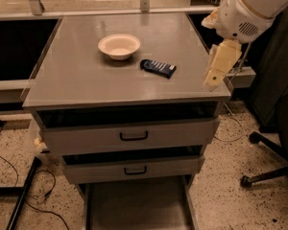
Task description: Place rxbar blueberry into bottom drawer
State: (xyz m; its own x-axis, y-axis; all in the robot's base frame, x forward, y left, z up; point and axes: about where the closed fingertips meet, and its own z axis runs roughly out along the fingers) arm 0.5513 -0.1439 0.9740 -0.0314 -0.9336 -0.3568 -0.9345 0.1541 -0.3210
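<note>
While the rxbar blueberry (158, 67) lies on the cabinet top (81, 83) just right of a white bowl (119, 46), the gripper (212, 80) hangs at the top's right edge, empty, whether it is open or closed impossible to tell. Below, the bottom drawer (134, 205) stands pulled out, its front cut off.

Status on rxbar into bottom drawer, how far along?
Done: bottom drawer stands pulled out. In hand: gripper hangs at the right edge of the cabinet top, apart from the rxbar, which lies on it beside the bowl. Left: reach, grasp, carry down, release in the drawer.
</note>
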